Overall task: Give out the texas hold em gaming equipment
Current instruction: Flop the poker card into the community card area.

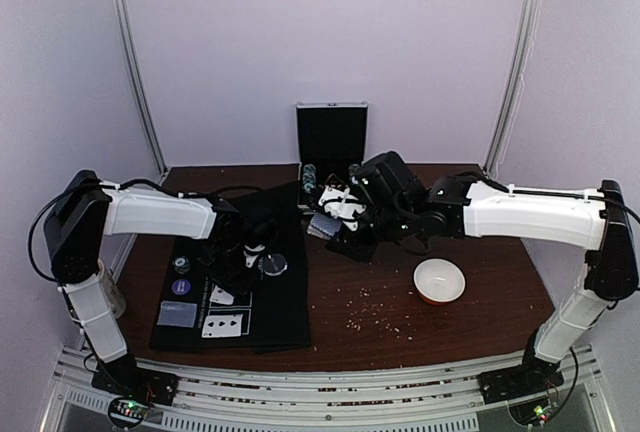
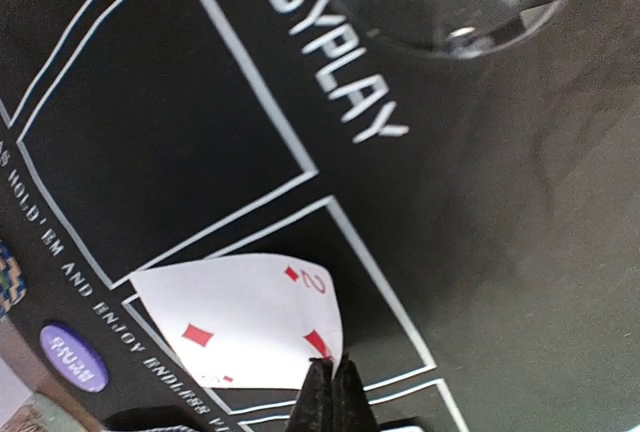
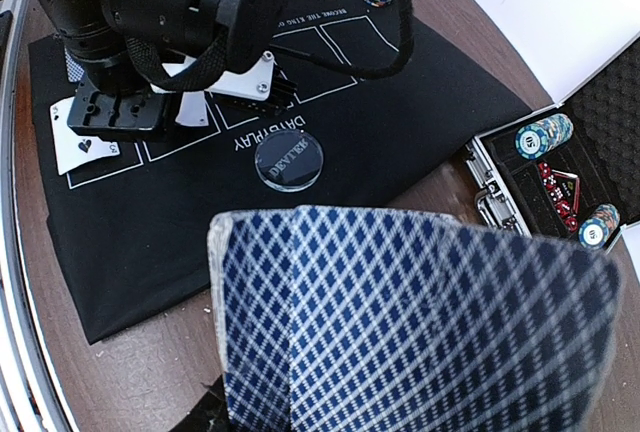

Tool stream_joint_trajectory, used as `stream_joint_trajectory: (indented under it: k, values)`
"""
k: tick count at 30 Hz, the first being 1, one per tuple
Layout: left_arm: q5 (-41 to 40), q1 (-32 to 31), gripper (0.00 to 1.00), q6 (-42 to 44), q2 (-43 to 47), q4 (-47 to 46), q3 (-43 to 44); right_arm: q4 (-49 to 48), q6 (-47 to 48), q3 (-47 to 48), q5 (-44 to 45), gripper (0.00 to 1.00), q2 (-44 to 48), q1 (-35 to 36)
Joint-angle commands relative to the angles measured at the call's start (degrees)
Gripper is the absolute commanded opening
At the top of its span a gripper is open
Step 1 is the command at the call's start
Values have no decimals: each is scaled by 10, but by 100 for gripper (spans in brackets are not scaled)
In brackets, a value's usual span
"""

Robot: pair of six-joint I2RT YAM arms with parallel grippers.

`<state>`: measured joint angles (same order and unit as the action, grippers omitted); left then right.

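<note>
Left gripper (image 2: 333, 370) is closed, fingertips pressed together right at the lower corner of a two of diamonds (image 2: 240, 317) lying face up in a printed box on the black mat (image 2: 500, 252); can't tell if the corner is actually pinched. In the top view the mat sits at about 8 o'clock from table centre. On it are a clear dealer button (image 1: 272, 265) at 2 o'clock from the left gripper, a purple button (image 1: 181, 287) and a dark chip (image 1: 181, 265) toward the mat's 9 o'clock edge, and near its 6 o'clock edge a face-down card (image 1: 178, 314) beside a face-up spade card (image 1: 222, 324). Right gripper (image 1: 338, 230) hangs over table centre just off the mat's 3 o'clock edge, clamped on a fan of cards (image 3: 410, 322), blue diamond backs filling the right wrist view; its fingers are hidden there. The open case (image 3: 520, 187) at 12 o'clock holds chip stacks (image 3: 543, 134). A white bowl (image 1: 439, 280) sits at 4 o'clock, with crumbs (image 1: 375, 314) on the wood beside it.
</note>
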<state>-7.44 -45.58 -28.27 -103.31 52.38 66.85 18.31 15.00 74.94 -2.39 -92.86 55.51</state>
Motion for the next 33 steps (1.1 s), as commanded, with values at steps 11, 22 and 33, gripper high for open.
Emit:
stream_joint_trajectory:
  k: [11,22,33]
  values:
    - [96,5,46,5,-13,-67,15,-4,-7,-9,5,48,24,-1]
    - [127,92,38,62,48,-70,62,-3,-7,-10,4,48,22,-1]
    - [117,144,17,102,-11,-130,7,3,-8,-4,7,48,21,-1]
